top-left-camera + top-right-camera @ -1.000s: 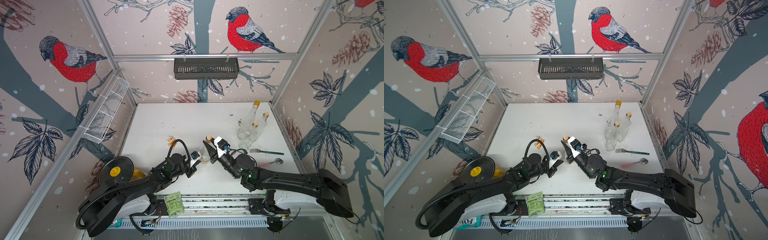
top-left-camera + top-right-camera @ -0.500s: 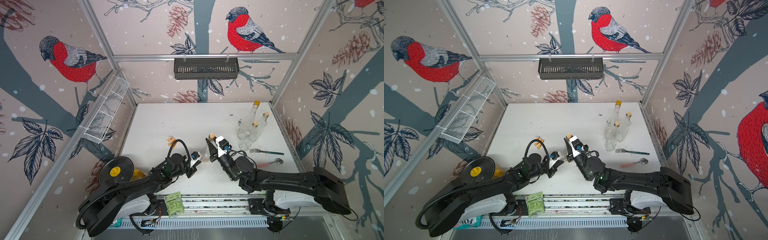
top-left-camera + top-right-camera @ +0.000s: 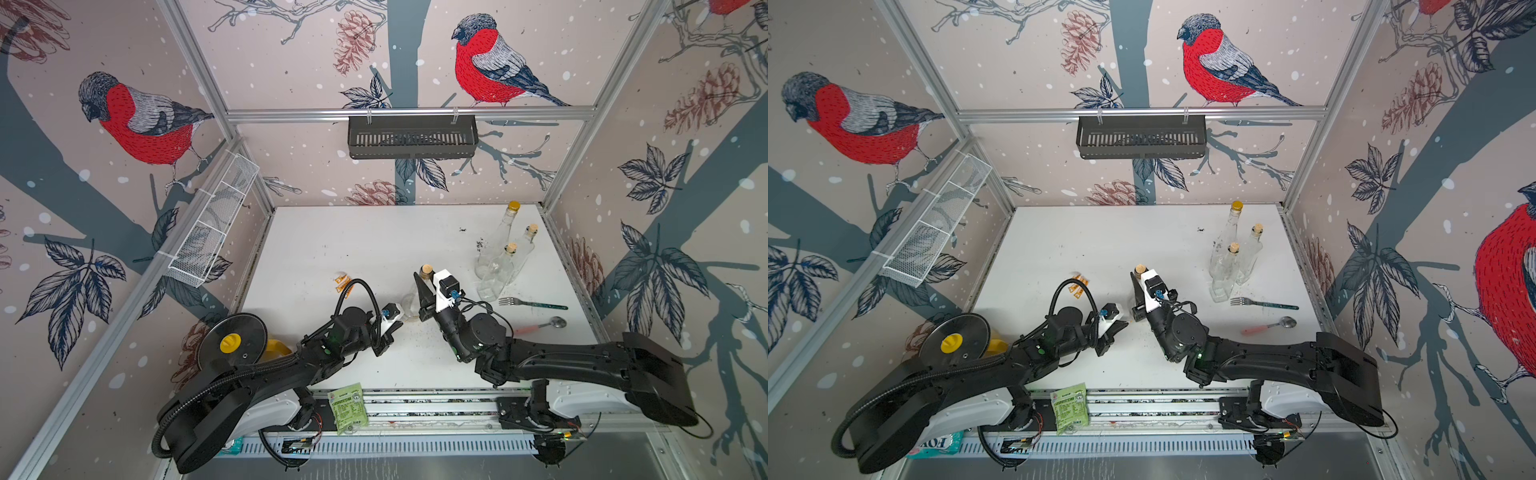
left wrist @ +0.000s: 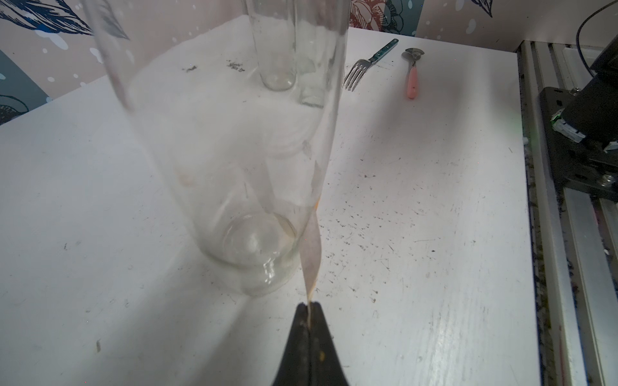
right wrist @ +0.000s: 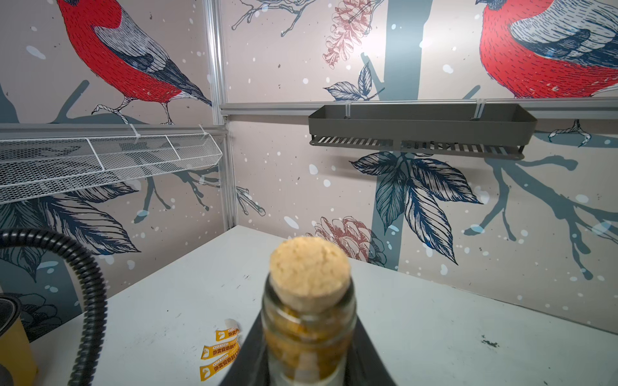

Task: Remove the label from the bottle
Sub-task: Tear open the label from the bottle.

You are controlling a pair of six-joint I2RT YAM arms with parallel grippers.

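Observation:
A clear glass bottle [image 3: 409, 306] with a cork [image 3: 425, 272] stands on its base near the middle of the white table [image 3: 365, 249]. My right gripper [image 3: 423, 293] is shut on its neck just under the cork [image 5: 309, 267], with a dark finger [image 5: 249, 361] on each side. In the left wrist view a pale label [image 4: 312, 247] is half peeled. It runs as a twisted strip from the side of the bottle [image 4: 217, 150] to my left gripper [image 4: 309, 304], which is shut on its free end, low beside the bottle's base [image 3: 1123, 326].
Three clear bottles [image 3: 498, 257] stand at the back right, with a fork [image 3: 534, 304] and a pink-handled spoon [image 3: 540, 326] in front of them. Orange stickers [image 3: 343, 282] lie left of centre. A black disc with a yellow knob [image 3: 230, 343] is at the front left, and a green packet [image 3: 347, 407] lies on the front rail.
The right gripper has shifted the bottle's neck slightly to the right and back. The left gripper has stayed in place, pinching the label strip.

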